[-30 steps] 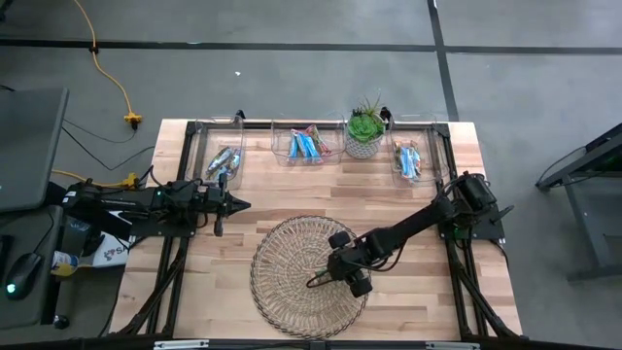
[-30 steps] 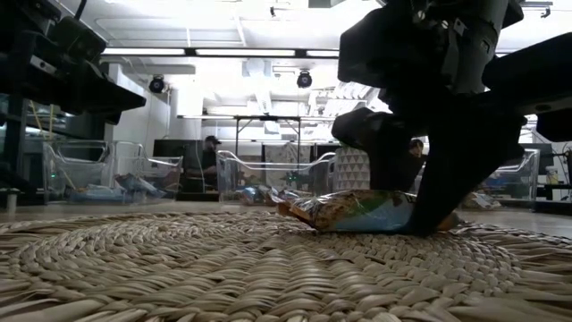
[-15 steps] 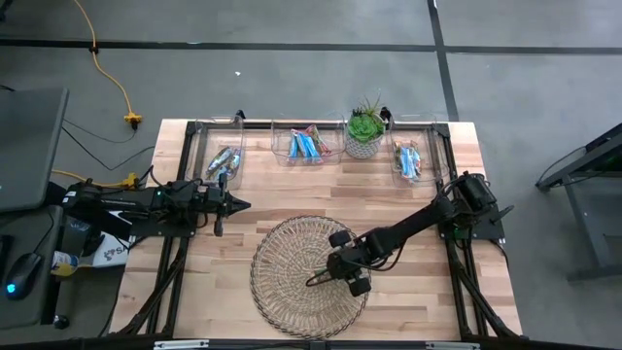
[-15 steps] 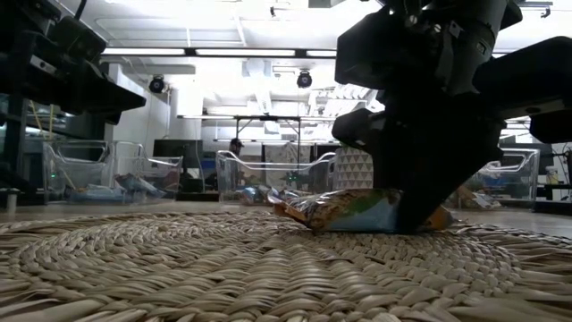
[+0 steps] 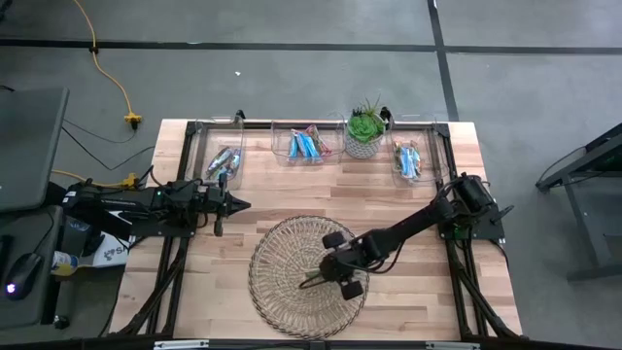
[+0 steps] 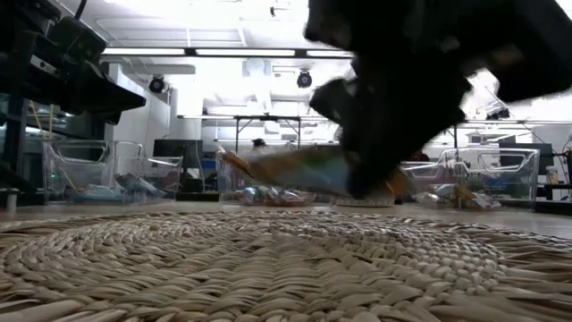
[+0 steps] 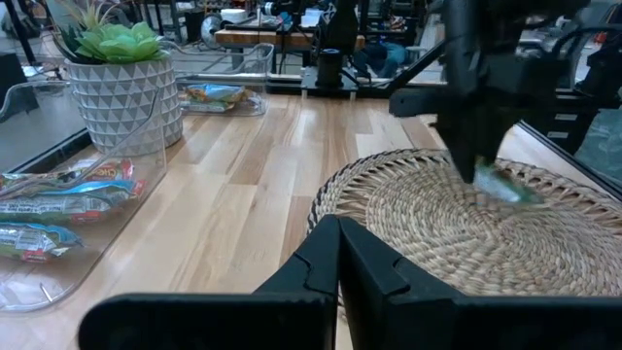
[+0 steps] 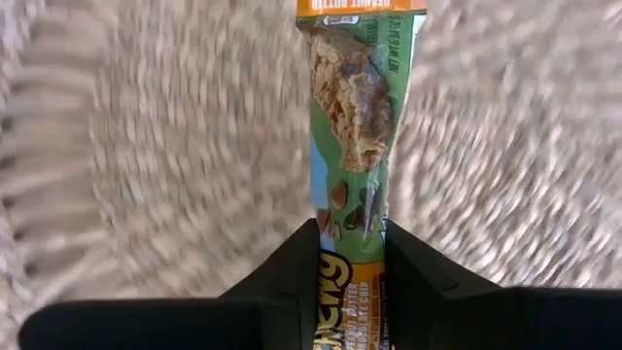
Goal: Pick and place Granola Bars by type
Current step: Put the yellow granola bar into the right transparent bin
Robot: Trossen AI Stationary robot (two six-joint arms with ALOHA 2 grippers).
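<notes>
A granola bar (image 8: 351, 117) in a green, tan and orange wrapper sits between the fingers of my right gripper (image 8: 350, 235), which is shut on it above the round woven basket (image 5: 292, 292). In the low view the bar (image 6: 290, 168) hangs in the air under the dark right gripper (image 6: 380, 152). My left gripper (image 5: 241, 204) waits shut near the table's left side, level above the wood, its fingers (image 7: 338, 248) closed together. Other bars lie in three clear bins along the far edge. My right gripper pinches the granola bar between its two fingers, one on each long edge, at the part toward its near end (image 8: 350, 219). The bar sticks out forward along the fingers. It is lifted clear of the basket, roughly level with its free end (image 6: 234, 161) slightly up.
Three clear bins stand at the far edge: left (image 5: 223, 161), middle (image 5: 305, 145), right (image 5: 408, 159), each with bars in it. A green potted plant (image 5: 364, 130) stands between the middle and right bins. Bare wood lies between the basket and the bins.
My right gripper has risen from the basket and shifted slightly toward the table's left. The granola bar, which lay on the woven surface a second ago, has come up with it and now hangs clear of the basket.
</notes>
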